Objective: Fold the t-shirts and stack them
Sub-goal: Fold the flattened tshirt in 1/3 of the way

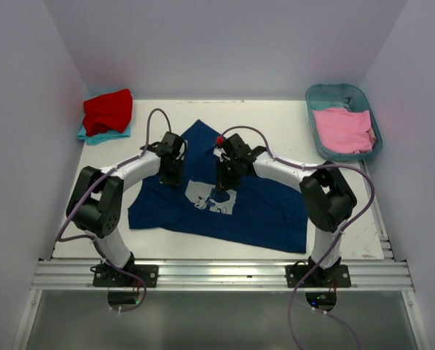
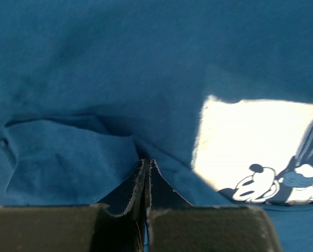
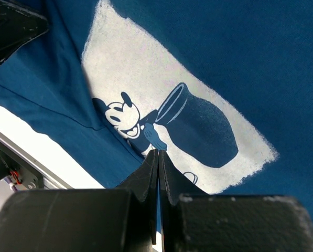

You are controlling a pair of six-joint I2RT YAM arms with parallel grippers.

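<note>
Left gripper (image 2: 147,161) moves empty over a raised fold of the navy t-shirt (image 1: 264,208). Right gripper (image 3: 158,153), fingers pressed together, meets the mouse print (image 3: 140,73).

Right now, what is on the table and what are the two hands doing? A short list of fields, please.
Centre: navy t-shirt, spread out, mouse print facing up.
Left hand: shut, empty, moving over a crease of the navy t-shirt beside the print.
Right hand: shut, tips at the print, holding nothing.
Back left: red t-shirt folded on a teal t-shirt.
Back right: pink t-shirt in a teal tub.
</note>
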